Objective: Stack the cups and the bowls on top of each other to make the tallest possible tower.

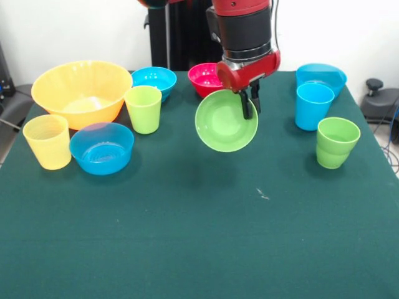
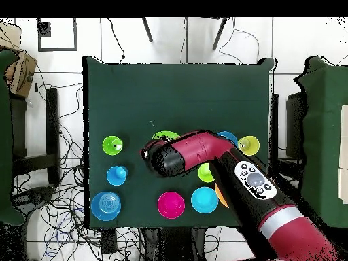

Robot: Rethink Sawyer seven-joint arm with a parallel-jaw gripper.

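One camera looks close across the table [image 1: 187, 249] toward 12 o'clock; another looks straight down from high, sharing it.

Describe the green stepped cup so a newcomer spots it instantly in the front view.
Start at the big yellow-orange bowl, then cross the green table to the opposite side. There, in front of the sky blue cup, stands the green stepped cup. Alone among the cups, its wall narrows in a step about halfway up.
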